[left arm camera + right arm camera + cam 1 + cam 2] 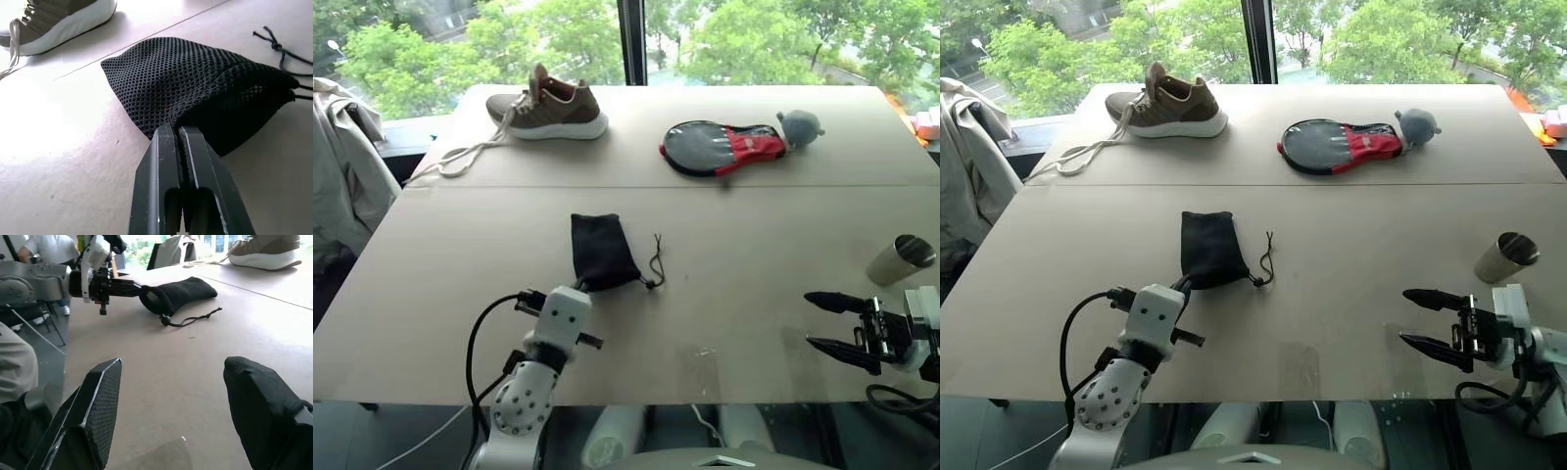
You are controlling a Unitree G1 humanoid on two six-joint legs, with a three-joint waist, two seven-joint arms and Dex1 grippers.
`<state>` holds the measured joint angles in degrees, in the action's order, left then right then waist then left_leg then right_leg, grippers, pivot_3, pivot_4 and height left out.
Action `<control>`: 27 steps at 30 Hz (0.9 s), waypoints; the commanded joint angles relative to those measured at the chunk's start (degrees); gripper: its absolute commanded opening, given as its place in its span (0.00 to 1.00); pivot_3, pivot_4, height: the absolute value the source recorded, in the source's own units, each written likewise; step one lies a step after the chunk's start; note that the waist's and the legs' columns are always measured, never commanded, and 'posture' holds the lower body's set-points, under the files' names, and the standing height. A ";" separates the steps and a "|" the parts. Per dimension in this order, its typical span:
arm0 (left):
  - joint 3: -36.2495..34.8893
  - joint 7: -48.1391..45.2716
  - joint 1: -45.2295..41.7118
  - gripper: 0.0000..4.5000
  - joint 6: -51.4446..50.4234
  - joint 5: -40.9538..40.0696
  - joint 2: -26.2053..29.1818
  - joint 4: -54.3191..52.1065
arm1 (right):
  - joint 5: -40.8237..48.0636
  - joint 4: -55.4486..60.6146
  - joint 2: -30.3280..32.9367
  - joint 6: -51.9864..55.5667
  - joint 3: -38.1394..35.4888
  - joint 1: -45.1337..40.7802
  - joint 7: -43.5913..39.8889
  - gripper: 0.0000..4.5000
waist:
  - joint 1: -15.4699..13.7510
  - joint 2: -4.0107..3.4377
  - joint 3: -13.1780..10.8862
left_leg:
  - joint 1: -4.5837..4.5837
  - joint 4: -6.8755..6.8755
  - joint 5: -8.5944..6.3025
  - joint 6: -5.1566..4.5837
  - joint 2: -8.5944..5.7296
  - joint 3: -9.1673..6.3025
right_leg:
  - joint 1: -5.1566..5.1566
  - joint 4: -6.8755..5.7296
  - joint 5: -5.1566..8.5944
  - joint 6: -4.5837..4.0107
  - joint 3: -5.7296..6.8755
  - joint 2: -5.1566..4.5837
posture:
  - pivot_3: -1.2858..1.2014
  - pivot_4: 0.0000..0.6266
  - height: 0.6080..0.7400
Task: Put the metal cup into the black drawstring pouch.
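**Pouch pinched at its near edge, cup left standing at the right**

The black drawstring pouch (pixel 602 252) was seen lying flat near the middle of the table (pixel 754 245), its cord and toggle trailing off to one side. Its near edge was pinched by the left gripper (pixel 177 134), the two fingers pressed together on the mesh fabric. The metal cup (pixel 901 259) stood upright near the right edge of the table, well apart from the pouch and untouched. Just in front of it the right gripper (pixel 830 322) was held level with its jaws spread wide and nothing between them.

The step in hand was judged to be the securing of the pouch so that its mouth could be presented. A grip on a single layer at the neck would be preferred, so that the opening is not sealed; whether one layer or both had been caught could not be told. The cup would best be taken across its body, mouth kept clear.

Open tabletop was left between the pouch and the cup. The shoe (pixel 551 106) and the black-and-red case (pixel 724 147) lay at the far side, out of the way. The cup's nearness to the table edge was judged the main hazard.
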<state>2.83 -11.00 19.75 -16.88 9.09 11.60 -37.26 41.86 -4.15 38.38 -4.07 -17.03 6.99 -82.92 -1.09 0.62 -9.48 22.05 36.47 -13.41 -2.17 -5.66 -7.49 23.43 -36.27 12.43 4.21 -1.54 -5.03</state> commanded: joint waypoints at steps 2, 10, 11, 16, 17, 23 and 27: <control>-1.52 -2.09 -5.92 0.01 -5.24 -5.63 -0.93 -2.99 | -3.90 0.30 -3.13 -1.71 -6.54 -5.44 17.76 0.74 | 0.07 -0.01 0.01 | -0.01 0.03 0.00 0.00 -0.01 0.00 | 0.00 -0.05 0.00 0.00 0.00 0.03 | 0.52 0.24 0.97; -3.90 -6.28 -21.78 0.01 -19.43 -16.98 -0.46 -4.09 | -19.38 7.87 2.26 8.38 -6.35 -13.91 43.95 0.74 | -0.02 -0.06 0.04 | 0.00 0.05 0.15 -0.18 -0.06 0.03 | 0.08 -0.20 -0.04 -0.06 -0.04 0.12 | 0.52 0.24 0.97; -4.03 -6.47 -23.42 0.01 -21.01 -17.99 -0.26 -3.84 | -21.75 8.26 3.94 9.86 -5.79 -14.34 45.32 0.74 | -0.12 -0.06 0.04 | 0.03 0.06 0.19 -0.17 -0.13 0.03 | 0.11 -0.23 -0.04 -0.06 -0.04 0.08 | 0.52 0.24 0.97; -6.44 -4.73 -33.62 0.01 -27.71 -22.45 -1.85 0.30 | -21.98 10.54 13.32 21.63 -5.71 -14.87 42.58 0.74 | -0.17 -0.03 0.02 | 0.13 0.11 0.29 -0.02 -0.16 0.04 | 0.16 -0.20 -0.04 -0.07 -0.04 0.07 | 0.52 0.24 0.97; -6.89 -4.43 -35.15 0.01 -28.78 -23.33 -2.34 1.10 | -21.91 11.07 15.18 23.70 -6.04 -14.16 41.61 0.74 | -0.20 -0.03 0.02 | 0.16 0.12 0.26 -0.08 -0.16 0.03 | 0.16 -0.21 -0.04 -0.07 -0.03 0.08 | 0.52 0.24 0.97; -8.63 -3.12 -39.46 0.01 -32.10 -27.13 -3.87 3.55 | -18.83 13.41 24.01 33.93 -10.15 -9.16 33.46 0.74 | 0.17 0.01 0.00 | 0.22 0.19 0.23 -0.14 -0.15 0.05 | 0.15 -0.14 -0.05 -0.06 -0.03 0.08 | 0.52 0.24 0.97; -8.90 -2.31 -40.12 0.01 -32.60 -28.51 -3.87 4.04 | -18.58 14.00 27.60 39.44 -10.76 -5.05 29.34 0.74 | 0.18 0.02 0.00 | 0.29 0.31 0.20 -0.19 -0.13 0.02 | 0.16 -0.15 -0.05 -0.05 0.01 0.10 | 0.52 0.24 0.97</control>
<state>-5.10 -13.76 -19.62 -49.66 -18.31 7.76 -32.04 22.86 8.55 64.74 33.45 -25.82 1.15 -52.04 -0.91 0.64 -9.48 22.35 36.81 -13.24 -2.40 -5.79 -7.48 23.59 -36.42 12.38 4.16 -1.53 -4.93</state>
